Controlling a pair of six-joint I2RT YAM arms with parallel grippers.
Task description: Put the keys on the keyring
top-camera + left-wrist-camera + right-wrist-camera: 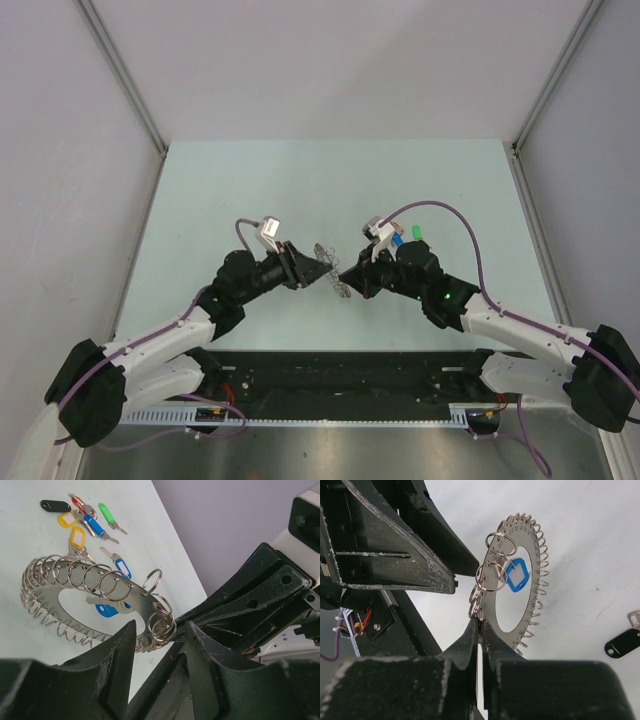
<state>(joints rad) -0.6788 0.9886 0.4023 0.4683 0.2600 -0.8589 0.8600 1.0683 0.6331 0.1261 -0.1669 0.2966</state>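
Note:
The keyring (491, 611) is a flat grey disc with a wide hole and many small wire loops along its edge. My right gripper (480, 625) is shut on its edge and holds it up above the table (250, 190). A blue-tagged key (516, 574) shows through the hole, apparently hanging from a loop. My left gripper (161, 630) is open, its fingers on either side of the loops at the ring's near edge (135, 600). Loose keys lie on the table: black (55, 505), red (77, 502), green (106, 512), blue (94, 525) and yellow (77, 536).
In the top view both grippers meet at the table's middle around the ring (330, 268), with the loose keys (415, 235) just behind my right wrist. A black key tag (622, 642) lies at the right in the right wrist view. Grey walls enclose the table.

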